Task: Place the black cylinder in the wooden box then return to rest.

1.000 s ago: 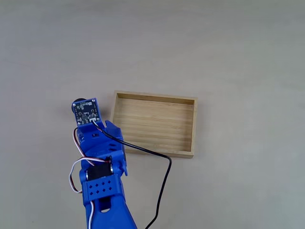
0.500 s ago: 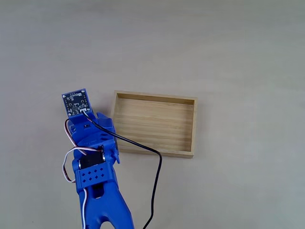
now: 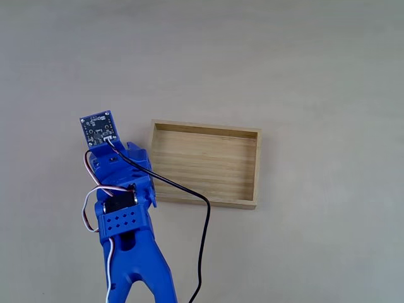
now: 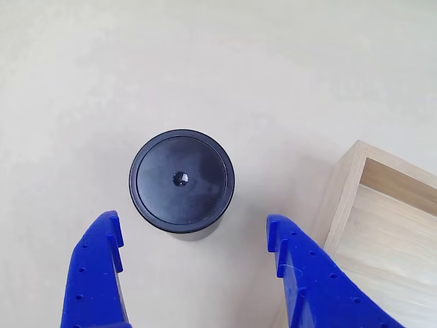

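Since a second ago your arm has been swinging leftward in the fixed view, away from the wooden box [image 3: 205, 164], so the small circuit board [image 3: 99, 129] at its tip is now sitting well left of the box's near corner. You are hovering the gripper [image 4: 191, 236] with its jaws spread wide, nothing between them yet, and the black cylinder [image 4: 182, 180] is standing upright on the bare table [image 4: 82, 82] just ahead of the two blue fingertips [image 4: 109, 229], roughly centred on the gap but slightly toward the left finger in the other view. The box's corner [image 4: 355, 154] is lying close beside the right finger there. You are risking two things, as I judge it: if you are descending with the cylinder off-centre, the left finger may be landing on its top or nudging it over; and if you are drifting right while closing, the right finger could be catching the box wall and shoving the box. As for pose, your arm is reaching up from the bottom edge of the fixed view, leaning left, wrist pointing downward over the cylinder, with its black cable [image 3: 203, 240] trailing loosely toward the bottom edge.
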Robot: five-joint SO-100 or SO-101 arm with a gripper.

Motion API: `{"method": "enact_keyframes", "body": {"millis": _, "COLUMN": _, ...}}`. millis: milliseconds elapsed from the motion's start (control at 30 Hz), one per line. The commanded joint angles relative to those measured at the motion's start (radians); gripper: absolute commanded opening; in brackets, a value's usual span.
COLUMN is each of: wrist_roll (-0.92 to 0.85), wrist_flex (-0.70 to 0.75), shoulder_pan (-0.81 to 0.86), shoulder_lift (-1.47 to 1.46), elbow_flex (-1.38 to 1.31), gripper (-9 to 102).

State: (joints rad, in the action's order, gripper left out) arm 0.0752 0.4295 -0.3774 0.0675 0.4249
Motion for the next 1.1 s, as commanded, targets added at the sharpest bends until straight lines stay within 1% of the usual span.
{"method": "enact_keyframes", "body": {"millis": 0, "wrist_roll": 0.005, "wrist_flex": -0.034, "shoulder_pan": 0.005, "shoulder_lift": -0.011, "elbow_flex": -0.120, "gripper": 32}}
{"method": "enact_keyframes", "body": {"millis": 1067, "wrist_roll": 0.002, "wrist_flex": -0.057, "shoulder_pan": -0.021, "shoulder_lift": 0.130, "elbow_flex": -0.232, "gripper": 32}}
